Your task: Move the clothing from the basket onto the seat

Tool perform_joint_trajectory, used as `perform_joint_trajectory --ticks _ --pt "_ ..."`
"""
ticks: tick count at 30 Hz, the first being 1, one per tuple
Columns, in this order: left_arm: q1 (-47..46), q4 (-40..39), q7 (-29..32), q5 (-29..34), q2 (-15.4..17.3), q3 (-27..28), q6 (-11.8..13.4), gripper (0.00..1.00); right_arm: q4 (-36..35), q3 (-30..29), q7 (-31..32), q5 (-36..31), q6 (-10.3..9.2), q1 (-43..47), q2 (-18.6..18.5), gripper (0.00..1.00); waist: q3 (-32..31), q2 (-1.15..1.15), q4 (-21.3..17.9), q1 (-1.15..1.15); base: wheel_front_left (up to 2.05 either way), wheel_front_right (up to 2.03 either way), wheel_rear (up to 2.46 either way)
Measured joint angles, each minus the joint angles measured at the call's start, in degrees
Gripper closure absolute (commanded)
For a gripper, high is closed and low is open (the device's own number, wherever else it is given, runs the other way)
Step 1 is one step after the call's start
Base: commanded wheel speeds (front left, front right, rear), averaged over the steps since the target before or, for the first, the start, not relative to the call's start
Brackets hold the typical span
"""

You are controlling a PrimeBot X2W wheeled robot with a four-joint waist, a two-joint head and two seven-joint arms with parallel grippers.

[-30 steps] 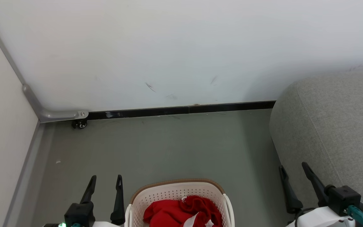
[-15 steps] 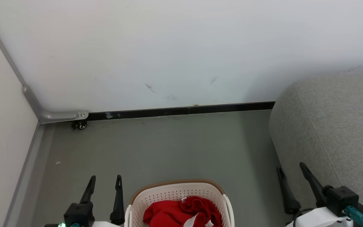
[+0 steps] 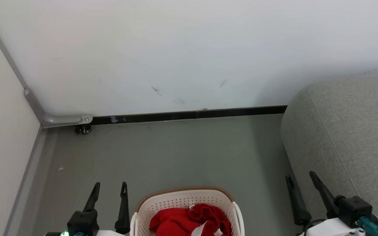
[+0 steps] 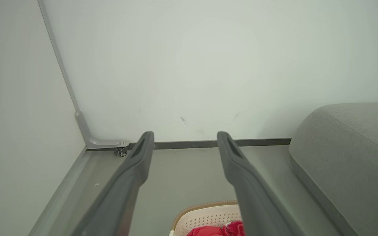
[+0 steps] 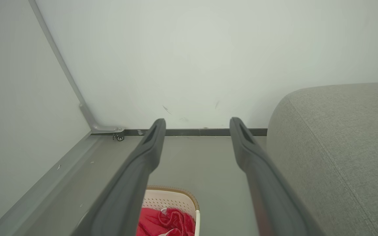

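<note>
Perforated plastic basket, soft cloth clothing, woven-fabric seat

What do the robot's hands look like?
Both have two long, dark, pointed fingers on black blocks, with white arm shells. The left gripper has a tiny green light; the right gripper has a teal plug.

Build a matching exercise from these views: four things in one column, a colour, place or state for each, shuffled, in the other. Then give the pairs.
1. clothing
2. basket
3. seat
4. left tool

A. grey, at far right
B. open, holding nothing
C. cream-white, brown rim
D. red, heaped in the basket

Pairs: 1-D, 2-C, 3-A, 4-B.
</note>
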Motion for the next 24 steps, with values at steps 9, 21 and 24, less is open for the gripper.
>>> perform_joint_trajectory --ticks 9,21,24 --pt "0.1 0.9 0.0 1.4 0.6 -0.6 -1.1 0.00 -0.1 0.2 -0.9 0.1 0.00 0.6 0.0 0.00 0.7 0.00 -0.3 0.00 0.00 0.00 0.00" --pt "-0.4 5.8 0.0 2.8 1.4 -2.7 -3.1 0.00 -2.4 -1.8 -2.0 -0.5 0.00 1.5 0.0 0.00 2.9 0.00 -1.2 -0.01 0.00 0.00 0.00" --pt "-1.3 6.9 0.0 2.9 1.4 -3.1 -3.6 0.00 -3.3 -2.4 -2.0 -0.5 0.00 1.5 0.0 0.00 3.6 0.00 -1.5 -0.01 0.00 0.00 0.00"
